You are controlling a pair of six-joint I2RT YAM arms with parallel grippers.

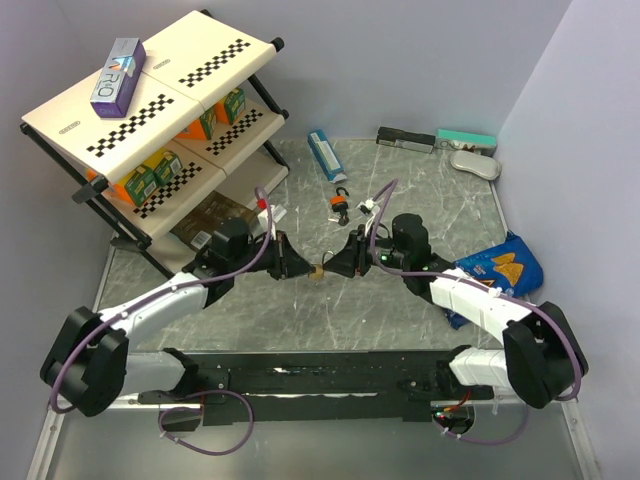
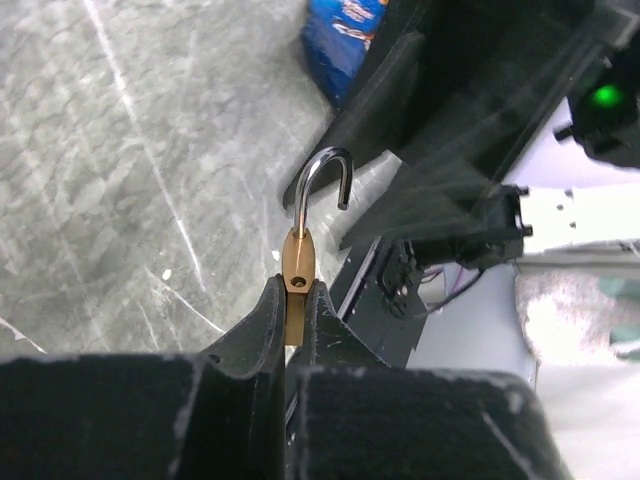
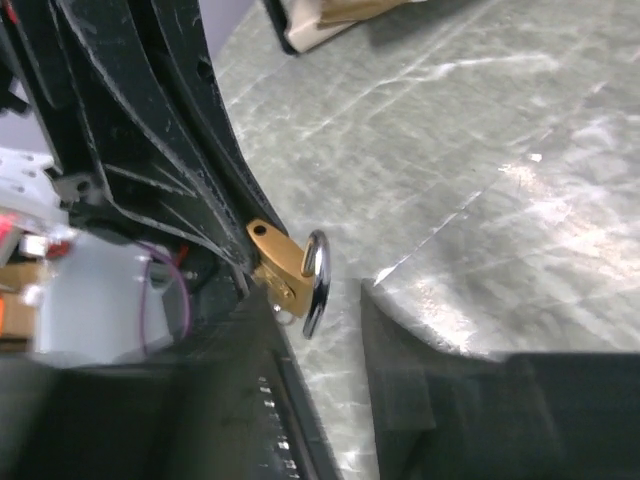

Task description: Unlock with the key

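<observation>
Our left gripper [image 2: 292, 308] is clamped tight on the body of the brass padlock [image 2: 298, 262], whose shackle is swung free. Our right gripper [image 3: 335, 330] stands partly open at that shackle and holds nothing. We count two padlocks. The orange padlock [image 1: 340, 198] lies at 12 o'clock on the surface [image 1: 450, 215], with the key [image 1: 346, 214], one dark cluster, just beside it.

Black-and-white arms [image 1: 160, 300], purple cables [image 1: 58, 372]
</observation>
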